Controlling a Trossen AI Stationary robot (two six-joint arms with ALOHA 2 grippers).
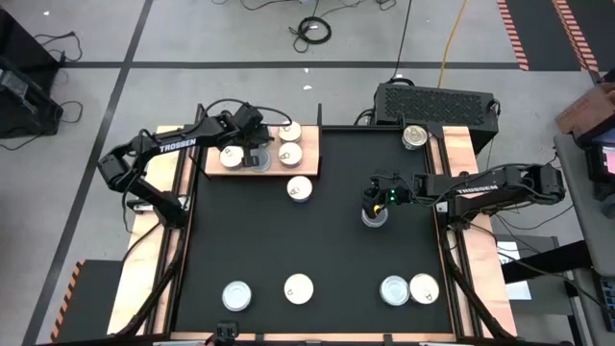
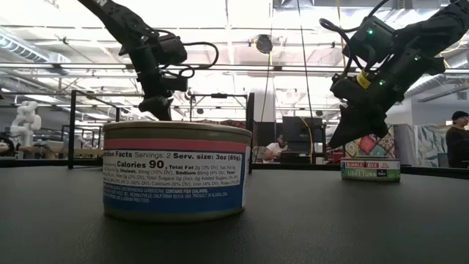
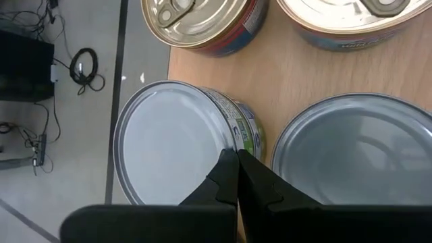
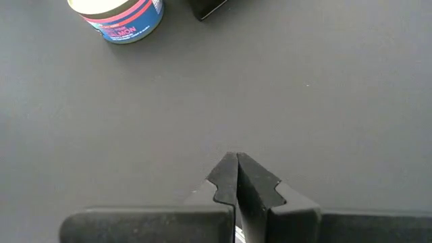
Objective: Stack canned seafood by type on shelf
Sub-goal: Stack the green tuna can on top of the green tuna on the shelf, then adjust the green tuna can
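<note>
Though hidden overhead, salmon label visible.

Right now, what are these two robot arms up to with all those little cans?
They are sorting tins onto the shelf, a wooden board at the mat's far edge. At least five tins sit there already. The left claw is shut, right above them. The right claw, also shut, hovers over a tin on the black mat. More tins wait along the near edge.
</note>
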